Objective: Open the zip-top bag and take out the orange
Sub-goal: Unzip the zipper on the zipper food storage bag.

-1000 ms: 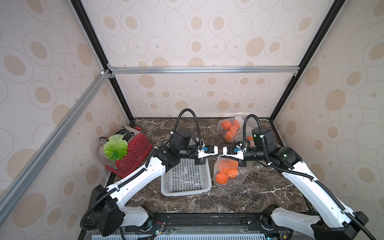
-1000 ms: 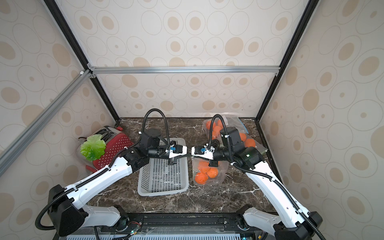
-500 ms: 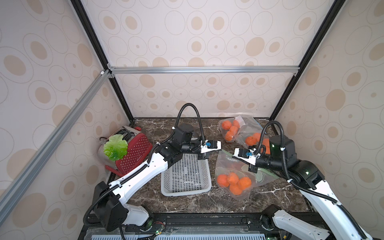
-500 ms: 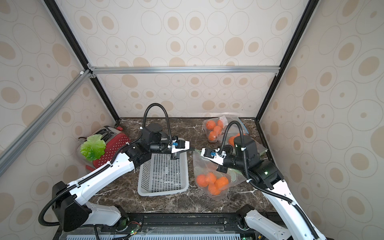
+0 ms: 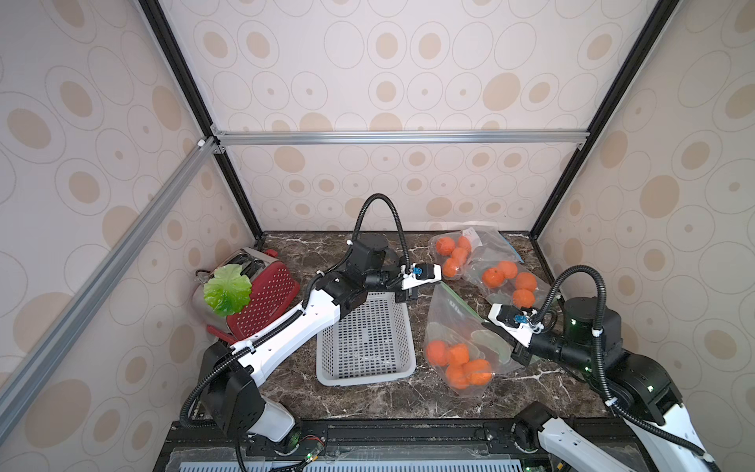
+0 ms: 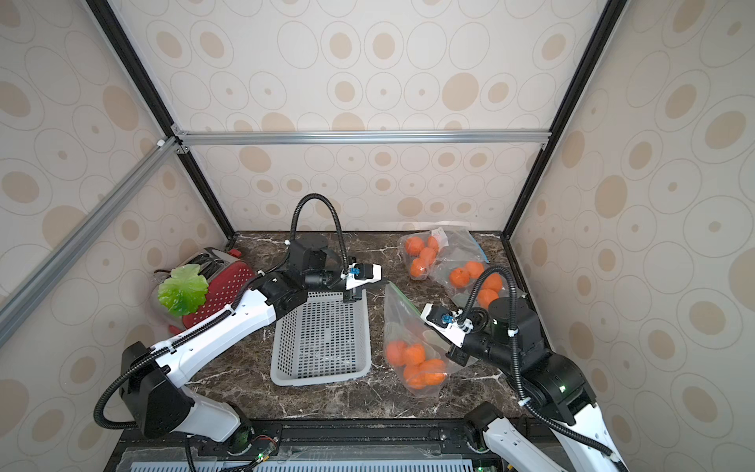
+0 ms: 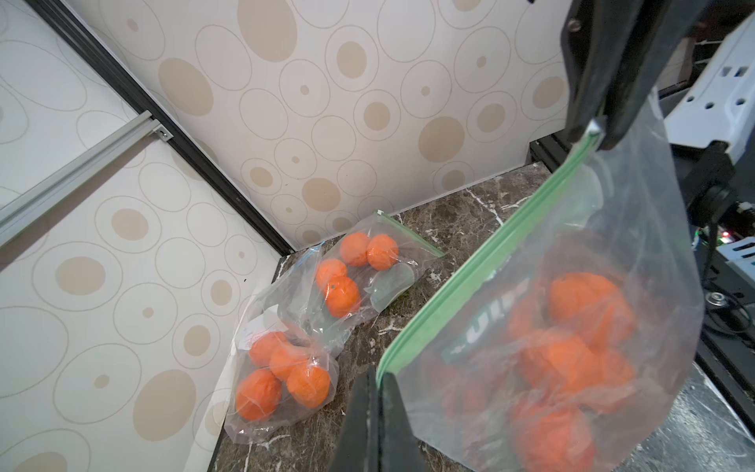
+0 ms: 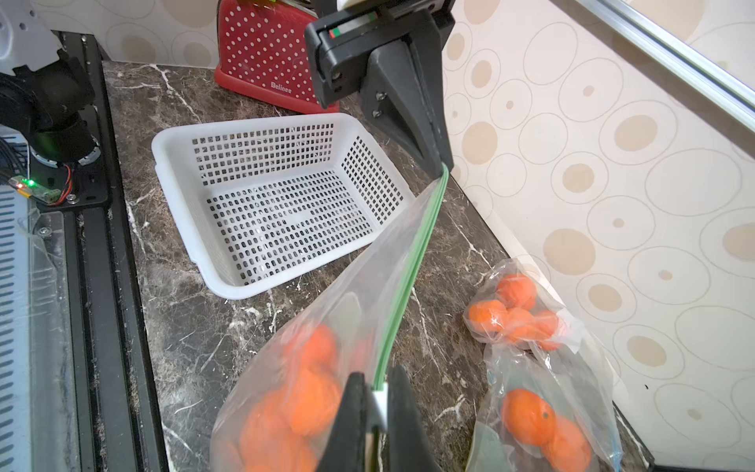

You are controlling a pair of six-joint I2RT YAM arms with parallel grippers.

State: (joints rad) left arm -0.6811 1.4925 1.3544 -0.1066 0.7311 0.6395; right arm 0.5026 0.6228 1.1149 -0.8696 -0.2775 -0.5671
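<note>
A lab test booth: aluminium frame (image 5: pixel 400 137), patterned panels (image 5: pixel 408 61), marble-look tabletop (image 5: pixel 367 402).

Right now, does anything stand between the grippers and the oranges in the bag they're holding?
Yes: the zip-top bag's clear film encloses the oranges. The left gripper pinches one end and the right gripper the slider partway along its green zip strip, whose tracks lie close together. Nothing visible lies between bag and white basket.

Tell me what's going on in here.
Both arms hold one zip-top bag of oranges between them, beside the white basket. The left gripper has its jaws shut on one end of the green zip strip, the right gripper on the white slider partway along it. No orange is out yet; two more bags lie at the back.
</note>
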